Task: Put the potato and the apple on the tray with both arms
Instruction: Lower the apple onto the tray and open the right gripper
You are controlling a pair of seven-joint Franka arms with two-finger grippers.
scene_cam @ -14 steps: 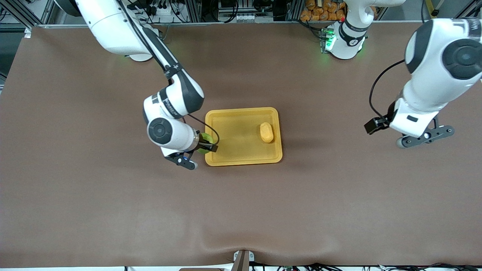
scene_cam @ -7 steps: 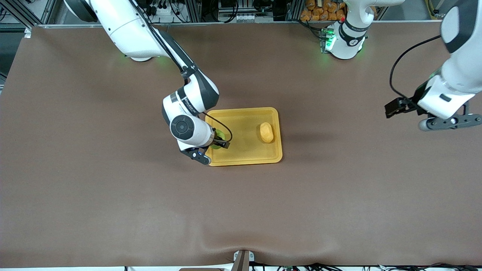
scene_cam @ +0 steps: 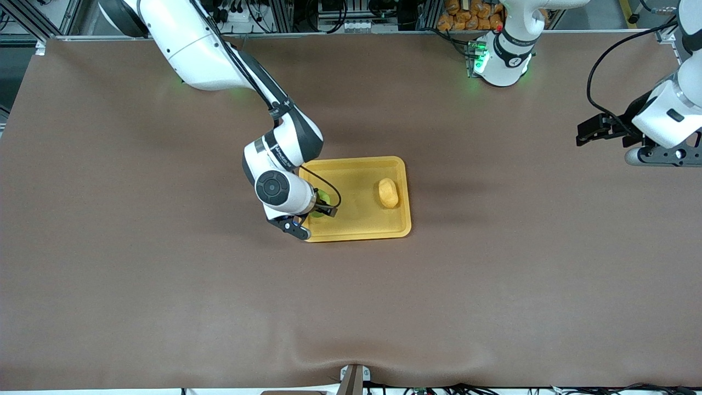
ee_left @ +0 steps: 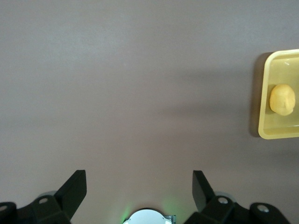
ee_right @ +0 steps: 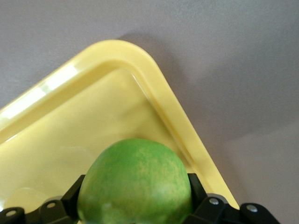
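Fruit is what the right gripper (scene_cam: 313,211) has carried in over the last second: clamped on the apple (ee_right: 135,182), it has moved from the table edge of the tray (scene_cam: 356,230) to over the tray's floor, at the right arm's end. Release looks like the step left. Potato (scene_cam: 388,193) already rests in the tray, toward the left arm's end. Farthest off, the left gripper (ee_left: 139,186), jaws spread wide and empty, has pulled away over bare table (scene_cam: 164,302).

The round green apple (ee_right: 135,184) is sitting clamped in the right tool (scene_cam: 317,204), hanging over the yellow tray's (scene_cam: 351,233) corner toward the right arm's end. The oblong yellow-orange potato (scene_cam: 388,193) is lying in the tray, apart from that tool.
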